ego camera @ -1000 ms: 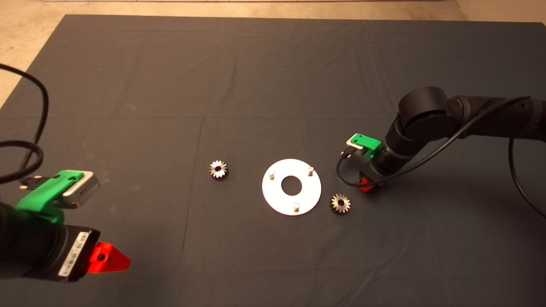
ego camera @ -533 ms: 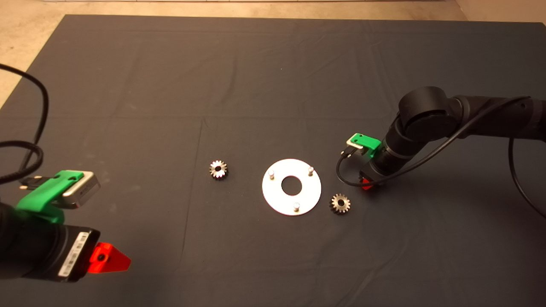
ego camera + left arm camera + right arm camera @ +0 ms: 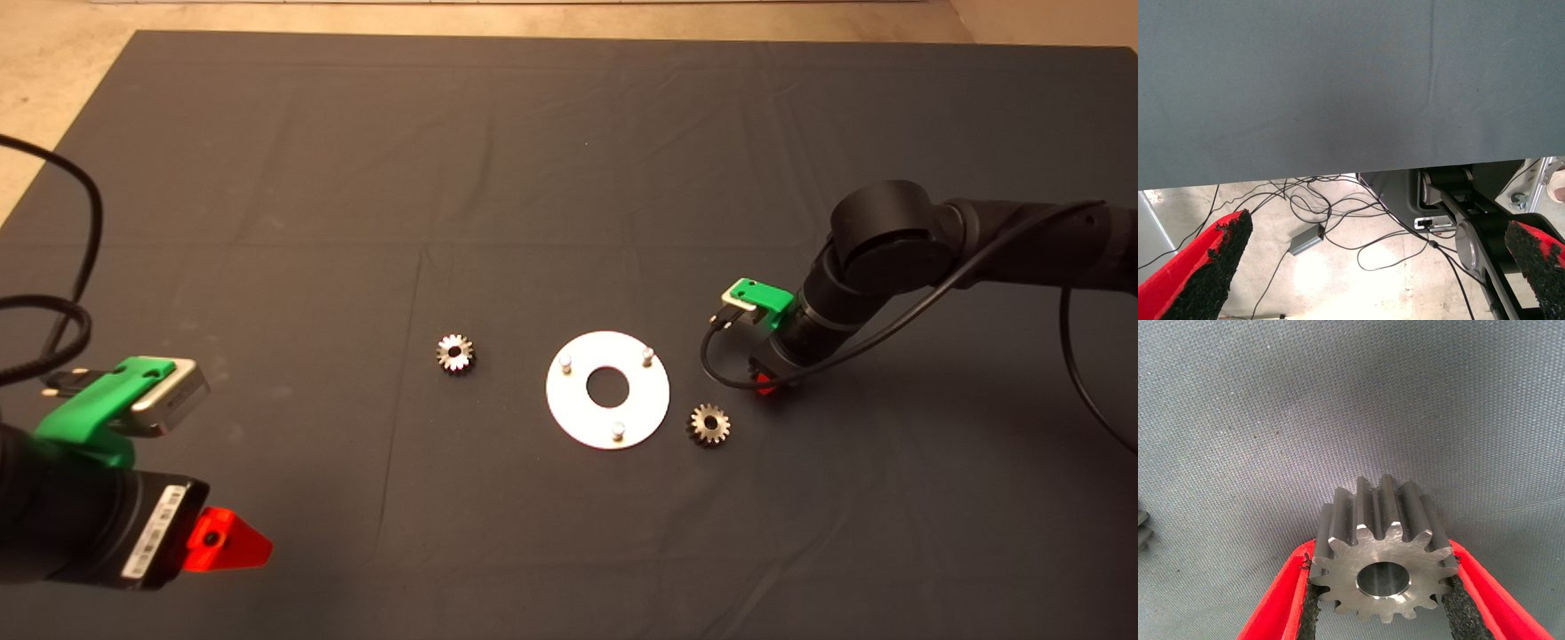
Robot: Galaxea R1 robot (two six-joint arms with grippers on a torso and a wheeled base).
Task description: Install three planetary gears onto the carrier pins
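Dark mat (image 3: 569, 160); floor cables (image 3: 1338, 227).

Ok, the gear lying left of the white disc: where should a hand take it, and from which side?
Grip the gear left of the disc across its toothed rim, coming straight down from above. It lies flat on the mat with its bore facing up and open mat all around, so opposite teeth are the only reachable faces. The right hand holds its own gear that way.

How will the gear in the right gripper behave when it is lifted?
The gear looks like solid metal, so probably stiff and heavy for its size. The right gripper holds it on its pointed teeth, so it may twist between the black pads.
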